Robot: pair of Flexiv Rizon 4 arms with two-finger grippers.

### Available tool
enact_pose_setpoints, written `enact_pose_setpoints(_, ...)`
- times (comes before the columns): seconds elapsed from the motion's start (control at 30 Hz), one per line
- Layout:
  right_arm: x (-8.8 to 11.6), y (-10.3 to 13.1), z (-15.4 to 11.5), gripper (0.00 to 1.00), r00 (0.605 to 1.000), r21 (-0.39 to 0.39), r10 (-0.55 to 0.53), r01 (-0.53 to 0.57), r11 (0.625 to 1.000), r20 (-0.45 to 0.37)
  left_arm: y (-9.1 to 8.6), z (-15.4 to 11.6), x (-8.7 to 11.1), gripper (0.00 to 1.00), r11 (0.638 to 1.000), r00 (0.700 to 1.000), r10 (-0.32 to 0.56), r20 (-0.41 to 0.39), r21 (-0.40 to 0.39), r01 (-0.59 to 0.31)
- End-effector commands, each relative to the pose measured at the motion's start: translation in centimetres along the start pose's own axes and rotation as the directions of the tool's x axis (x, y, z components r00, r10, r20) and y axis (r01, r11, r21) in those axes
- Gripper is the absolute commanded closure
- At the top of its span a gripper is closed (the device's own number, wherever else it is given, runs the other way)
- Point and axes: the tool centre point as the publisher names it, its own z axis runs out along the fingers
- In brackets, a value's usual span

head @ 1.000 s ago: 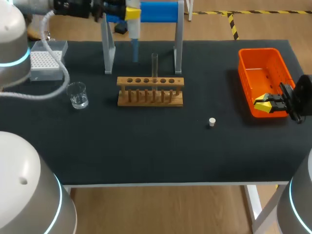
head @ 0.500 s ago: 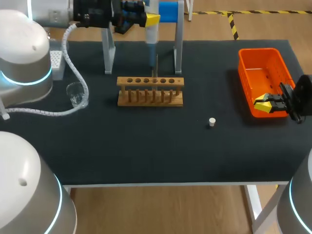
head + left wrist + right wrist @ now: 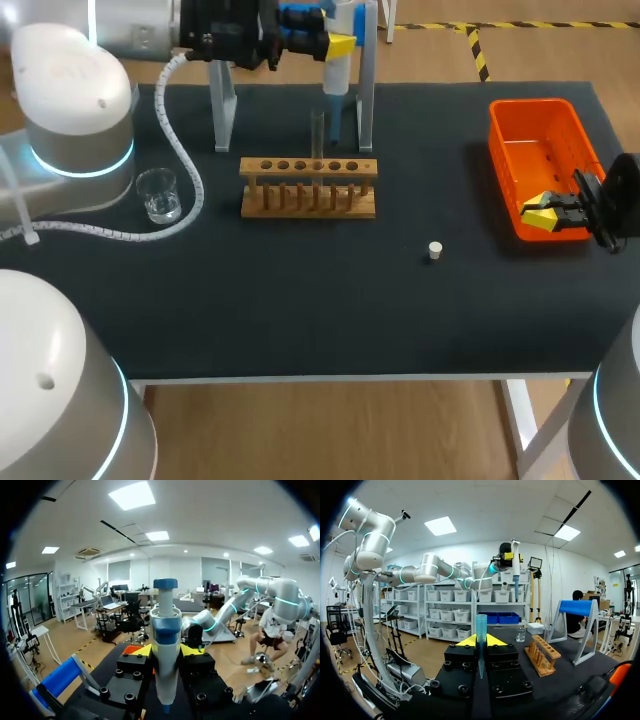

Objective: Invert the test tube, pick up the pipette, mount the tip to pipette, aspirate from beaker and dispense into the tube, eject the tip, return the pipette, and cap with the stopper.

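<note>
My left gripper (image 3: 338, 45) is shut on the white and blue pipette (image 3: 334, 78), which hangs upright at the back of the table, just right of the clear test tube (image 3: 317, 130) standing in the wooden rack (image 3: 308, 187). In the left wrist view the pipette (image 3: 165, 640) stands between the yellow fingertips of that gripper (image 3: 166, 652). My right gripper (image 3: 543, 214) hovers at the near end of the orange bin (image 3: 540, 120). It is shut on a blue pipette tip (image 3: 480, 630). The white stopper (image 3: 434, 250) lies on the mat. A glass beaker (image 3: 158, 194) sits at the left.
A metal stand (image 3: 366, 100) with a blue roll straddles the back of the table behind the rack, close to the pipette. My left arm's elbow (image 3: 75, 100) and white cable (image 3: 185, 160) hang over the table's left part near the beaker.
My left arm has carried the pipette to the right, from left of the test tube to just right of it. The right arm has kept still.
</note>
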Motion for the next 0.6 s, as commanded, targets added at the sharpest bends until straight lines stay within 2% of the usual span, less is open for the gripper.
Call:
enact_pose_setpoints(0.03,0.09,0.02,-0.06,1.00,1.000,0.001,-0.001,0.001,1.000,0.001,0.06,0.32,0.18,1.00,1.000,1.000,0.001,0.003,0.000,-0.001)
enact_pose_setpoints(0.6,0.09,0.02,-0.06,1.00,1.000,0.001,-0.001,0.001,1.000,0.001,-0.09,0.95,0.73,1.00,1.000,1.000,0.014,0.019,0.009,-0.014)
